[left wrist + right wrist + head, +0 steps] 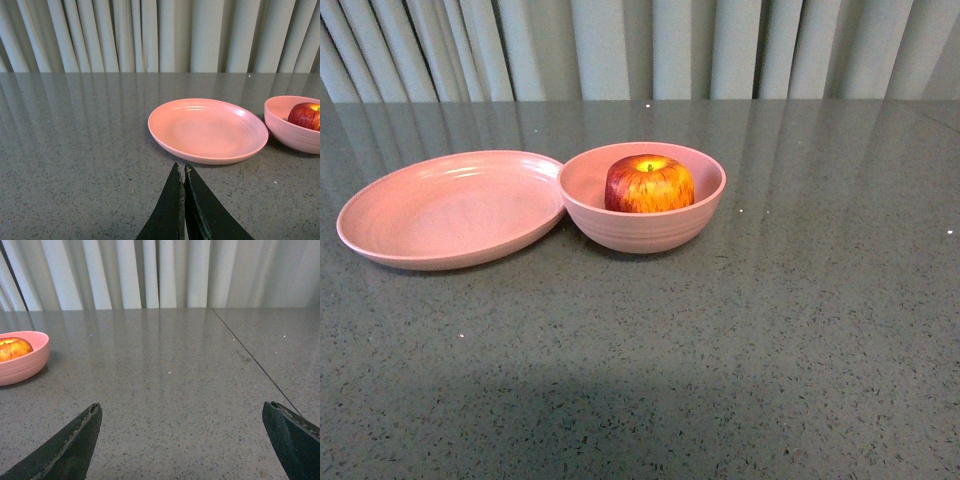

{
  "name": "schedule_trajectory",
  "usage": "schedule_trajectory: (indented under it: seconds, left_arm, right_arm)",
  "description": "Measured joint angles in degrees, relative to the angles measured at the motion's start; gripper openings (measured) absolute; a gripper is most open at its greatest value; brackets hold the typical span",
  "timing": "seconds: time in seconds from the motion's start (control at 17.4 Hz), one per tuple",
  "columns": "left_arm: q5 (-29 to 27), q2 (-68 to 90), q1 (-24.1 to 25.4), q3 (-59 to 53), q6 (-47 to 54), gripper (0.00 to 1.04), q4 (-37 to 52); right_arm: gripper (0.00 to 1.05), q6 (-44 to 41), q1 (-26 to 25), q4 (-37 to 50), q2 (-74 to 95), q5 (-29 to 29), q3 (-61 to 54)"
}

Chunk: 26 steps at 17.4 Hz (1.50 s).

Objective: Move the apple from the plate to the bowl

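Right tool [182, 440] wide open — apple [13, 348] well apart.

Right gripper [182, 440]: jaws spread wide, nothing between them, only bare speckled grey table [165, 390] in the gap. Both dark fingertips [75, 445] show at the frame edges, serrated inner faces visible. They hang above the table; contact with the surface can't be judged.

Bowl [22, 362]: pink, sits ahead of the gripper and well off to the side of the fingertip just marked, outside the jaw gap, partly cut by the frame edge.

Apple [12, 348]: red-orange, inside the bowl, its top visible above the rim.

A thin dark seam [250, 360] runs diagonally across the table ahead, toward the opposite fingertip. Pale pleated curtain [160, 272] behind the far table edge.
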Motion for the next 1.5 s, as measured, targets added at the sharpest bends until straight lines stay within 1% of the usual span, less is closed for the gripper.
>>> schedule_trajectory:
  seconds: [0.06,0.12,0.17,0.23,0.29,0.4,0.75,0.81,1.27,1.32,1.5]
  left_arm:
    - [0.0,-0.85,0.0,0.0,0.0,0.01,-0.72]
    - [-0.02,-2.73,0.0,0.09,0.0,0.01,-3.61]
    - [0.2,-6.25,0.0,0.04,0.02,0.01,-9.57]
    - [-0.07,-9.73,0.0,0.04,-0.02,0.01,-11.23]
    - [0.17,-10.08,0.0,0.09,-0.02,0.01,-9.55]
    - [-0.07,-10.1,0.04,0.04,-0.02,0.01,-11.41]
    - [-0.04,-10.1,0.04,0.04,-0.02,0.01,-10.82]
    - [-0.02,-10.1,0.04,0.04,-0.09,0.14,-10.84]
    - [0.0,-10.1,0.04,0.04,-0.04,1.0,-10.84]
    - [0.0,-10.1,0.04,0.04,-0.04,0.98,-10.84]
    - [0.0,-10.1,0.04,0.04,-0.07,0.98,-10.84]
  right_arm:
    - [0.98,0.0,0.0,0.0,0.0,0.0,0.0]
    - [0.98,0.0,0.0,0.0,0.0,0.0,0.0]
    - [0.98,0.0,0.0,0.0,0.0,0.0,0.0]
    - [0.98,0.0,0.0,0.0,0.0,0.0,0.0]
    - [0.98,0.02,0.0,0.0,0.0,0.02,0.0]
    - [0.98,0.0,0.0,0.02,0.0,0.0,0.0]
    - [0.98,0.0,0.0,0.0,0.0,0.0,0.0]
    - [0.98,0.0,0.0,0.0,0.0,0.0,0.0]
    - [0.98,0.0,0.0,0.0,0.0,0.0,0.0]
    - [0.98,0.0,0.0,0.0,0.0,0.0,0.0]
    - [0.98,0.0,0.0,0.0,0.0,0.0,0.0]
